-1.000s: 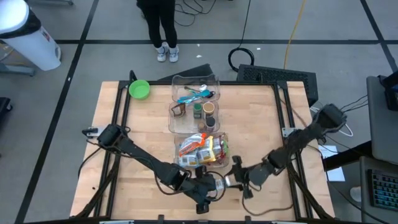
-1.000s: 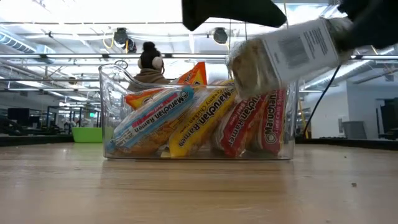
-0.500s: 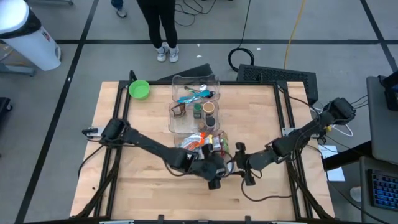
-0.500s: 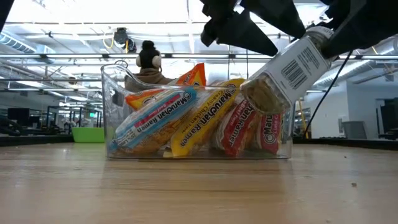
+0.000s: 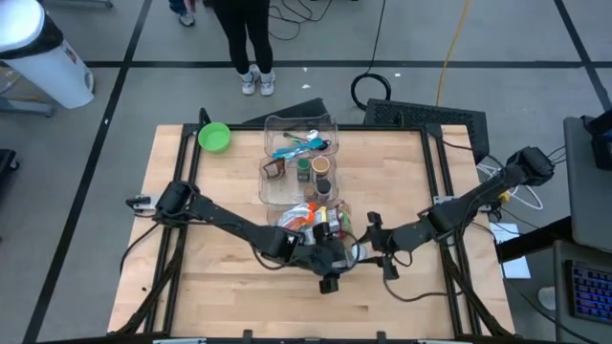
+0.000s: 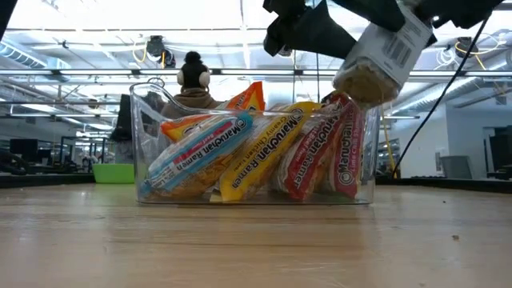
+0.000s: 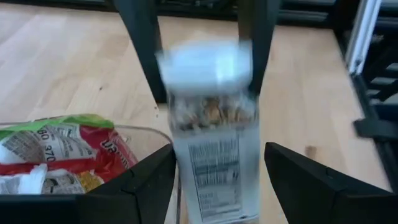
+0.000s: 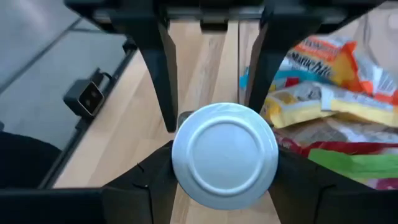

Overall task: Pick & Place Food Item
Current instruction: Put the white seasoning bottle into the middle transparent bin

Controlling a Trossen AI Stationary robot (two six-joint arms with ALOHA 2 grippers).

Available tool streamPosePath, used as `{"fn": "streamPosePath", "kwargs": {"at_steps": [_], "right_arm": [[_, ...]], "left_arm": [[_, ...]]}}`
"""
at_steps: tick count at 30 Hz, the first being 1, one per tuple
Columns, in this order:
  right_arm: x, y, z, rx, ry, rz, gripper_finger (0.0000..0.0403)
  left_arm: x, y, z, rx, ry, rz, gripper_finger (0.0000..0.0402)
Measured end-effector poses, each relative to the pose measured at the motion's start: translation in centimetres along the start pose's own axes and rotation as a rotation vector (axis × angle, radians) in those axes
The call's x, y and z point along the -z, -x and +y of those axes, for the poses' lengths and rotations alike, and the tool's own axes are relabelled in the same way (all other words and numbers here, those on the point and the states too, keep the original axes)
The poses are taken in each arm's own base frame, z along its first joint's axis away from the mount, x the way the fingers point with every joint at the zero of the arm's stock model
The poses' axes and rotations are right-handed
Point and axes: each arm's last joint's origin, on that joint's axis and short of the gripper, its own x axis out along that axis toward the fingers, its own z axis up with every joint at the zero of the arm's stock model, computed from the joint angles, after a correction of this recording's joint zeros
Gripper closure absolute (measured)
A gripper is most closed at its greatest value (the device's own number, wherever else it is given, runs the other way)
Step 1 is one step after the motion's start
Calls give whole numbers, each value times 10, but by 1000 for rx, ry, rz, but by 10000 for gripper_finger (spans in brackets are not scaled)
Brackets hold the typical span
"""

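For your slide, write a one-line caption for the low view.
Jar of food held tilted above the clear bin of ramen packets, gripped between both arms' grippers.

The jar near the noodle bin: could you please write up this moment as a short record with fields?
item: jar with white lid, grainy food inside
holder: right claw grips it at the lid end; left claw sits on either side of its body
height: raised off the table, tilted
nearest container: clear bin of noodle packets
position: over the bin's edge, not inside
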Motion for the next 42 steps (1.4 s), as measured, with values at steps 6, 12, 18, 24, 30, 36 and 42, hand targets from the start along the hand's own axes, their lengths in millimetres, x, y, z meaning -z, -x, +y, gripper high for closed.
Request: {"fn": "streamPosePath", "kwargs": {"at_steps": [6,12,18,24,30,36,42], "right_arm": [[-7,11,-3,4,-6,-51,209],[-9,12,-3,6,6,-64,209],[-13,12,-2,0,14,-108,209],[-17,14,-2,-5,31,-105,209],[-28,17,0,-1,53,-121,210],[-30,18,1,-5,83,-128,210],[-38,32,0,-17,126,-197,150]], "left_arm": [[-5,7,0,-9,6,-25,151],[-9,8,2,-17,12,-54,151],[-18,6,8,-10,3,-117,151],[-19,6,10,6,-4,-110,151],[-19,7,10,-10,-1,-116,188],[-21,7,8,-12,-24,-137,189],[-30,23,-1,-71,-102,-219,189]]}}
